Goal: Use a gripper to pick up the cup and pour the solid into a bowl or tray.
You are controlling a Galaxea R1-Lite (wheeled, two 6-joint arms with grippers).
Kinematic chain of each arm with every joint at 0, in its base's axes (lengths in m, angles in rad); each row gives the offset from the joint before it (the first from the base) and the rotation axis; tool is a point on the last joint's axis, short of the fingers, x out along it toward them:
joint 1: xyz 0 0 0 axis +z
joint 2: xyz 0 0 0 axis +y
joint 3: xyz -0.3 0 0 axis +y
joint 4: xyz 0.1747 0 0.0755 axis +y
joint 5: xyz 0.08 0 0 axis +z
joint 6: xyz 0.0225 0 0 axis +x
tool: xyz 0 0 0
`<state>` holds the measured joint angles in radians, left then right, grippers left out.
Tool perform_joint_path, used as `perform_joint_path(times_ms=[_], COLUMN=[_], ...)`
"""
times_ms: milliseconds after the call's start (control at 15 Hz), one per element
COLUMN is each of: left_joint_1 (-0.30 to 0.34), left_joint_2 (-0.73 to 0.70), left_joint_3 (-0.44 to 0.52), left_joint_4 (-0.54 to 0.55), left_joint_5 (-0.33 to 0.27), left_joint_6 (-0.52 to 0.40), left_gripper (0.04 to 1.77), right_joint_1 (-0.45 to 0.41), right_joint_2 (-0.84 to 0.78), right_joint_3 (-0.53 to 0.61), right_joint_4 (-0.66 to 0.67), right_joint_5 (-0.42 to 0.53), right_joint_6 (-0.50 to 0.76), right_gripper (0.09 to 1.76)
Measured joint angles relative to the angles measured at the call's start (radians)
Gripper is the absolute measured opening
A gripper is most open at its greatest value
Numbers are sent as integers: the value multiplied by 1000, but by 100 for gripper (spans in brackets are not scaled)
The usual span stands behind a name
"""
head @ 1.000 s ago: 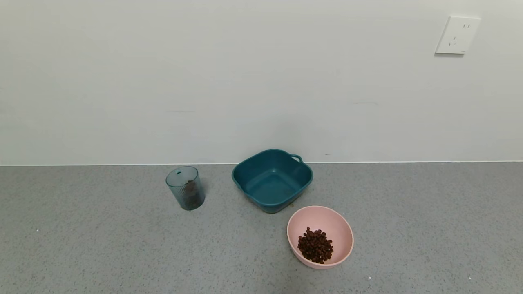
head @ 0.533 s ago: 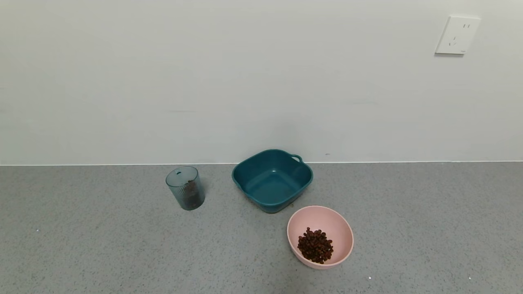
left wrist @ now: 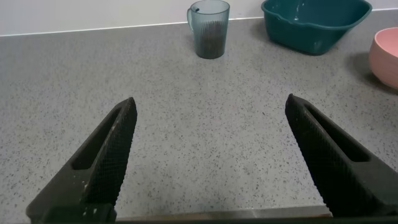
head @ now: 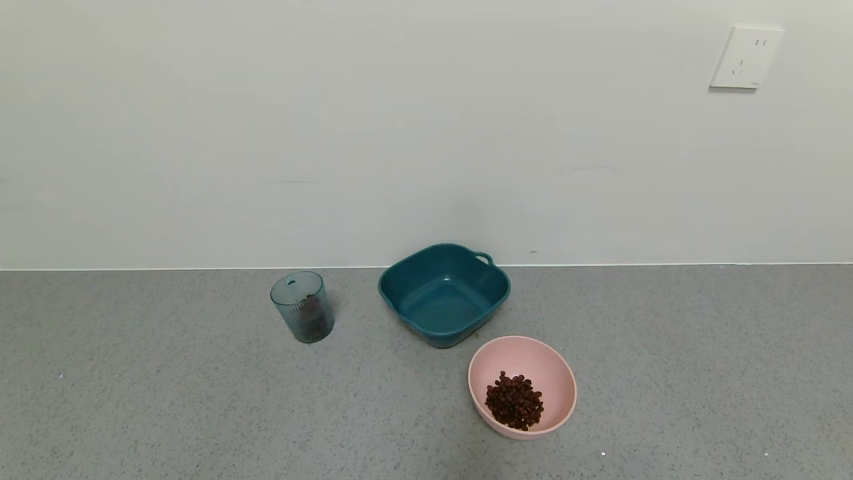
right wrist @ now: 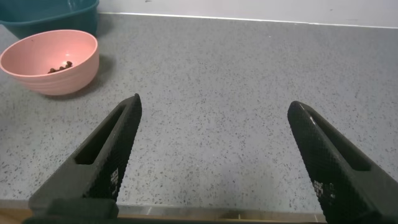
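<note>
The translucent grey-blue ribbed cup [head: 302, 307] stands upright on the grey counter left of centre, with dark brown pellets inside. It also shows in the left wrist view [left wrist: 209, 28]. The pale pink bowl [head: 554, 373] sits front right of it and holds a pile of dark brown pellets [head: 514, 401]. The bowl also shows in the right wrist view [right wrist: 43, 65] and at the edge of the left wrist view [left wrist: 385, 53]. Neither arm shows in the head view. My left gripper [left wrist: 210, 104] is open and empty, well short of the cup. My right gripper [right wrist: 214, 102] is open and empty, well short of the bowl.
A squarish dark teal tub [head: 413, 283] with a loop handle stands empty between cup and bowl, near the wall; it also shows in the left wrist view [left wrist: 314, 25]. A white wall with a socket plate [head: 745, 57] backs the counter.
</note>
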<state>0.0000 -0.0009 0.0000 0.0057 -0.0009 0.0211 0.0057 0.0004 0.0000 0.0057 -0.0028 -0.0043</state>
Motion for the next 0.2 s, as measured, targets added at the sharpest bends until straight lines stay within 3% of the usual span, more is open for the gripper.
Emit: perform_joint_path(times_ms=[200], left_joint_1=[0], left_joint_2=[0], left_joint_3=[0], left_joint_4=[-2], left_joint_5=[-1], left_joint_6=[-4], left_gripper=[172], right_joint_1=[0], right_joint_2=[0], right_joint_3=[0], right_joint_4=[-1], right_joint_5=[0], right_joint_6=[0], right_gripper=[171])
